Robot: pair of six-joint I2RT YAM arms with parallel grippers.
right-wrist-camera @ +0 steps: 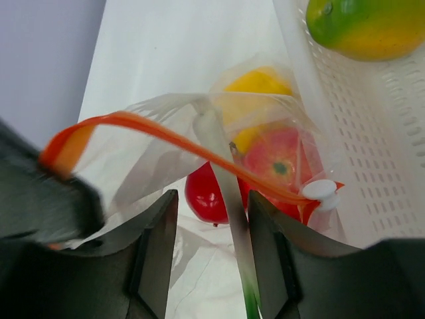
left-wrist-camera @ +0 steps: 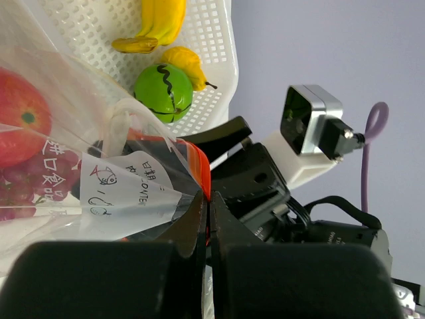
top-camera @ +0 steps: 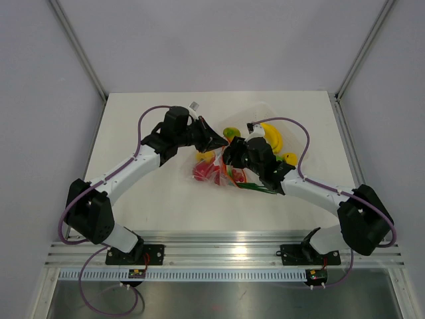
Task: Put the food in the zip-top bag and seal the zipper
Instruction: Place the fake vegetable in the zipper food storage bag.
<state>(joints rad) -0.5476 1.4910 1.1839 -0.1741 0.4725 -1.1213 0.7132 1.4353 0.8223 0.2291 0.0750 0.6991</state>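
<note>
While the clear bag (top-camera: pixel 214 174) sits near the middle of the desk (top-camera: pixel 146 196), your left jaws are pinched tight on the orange strip (left-wrist-camera: pixel 201 169) along its mouth. Your right jaws stand apart and hold nothing. The strip runs across just past them, with a white slider (right-wrist-camera: pixel 320 190) at one end. In the bag you can see red fruits (right-wrist-camera: pixel 279 163) and something yellow (right-wrist-camera: pixel 255 83). The mango (right-wrist-camera: pixel 365 26), the banana (left-wrist-camera: pixel 163 16) and the green ball (left-wrist-camera: pixel 164 92) lie in the white tray (right-wrist-camera: pixel 372 133) beside the bag.
</note>
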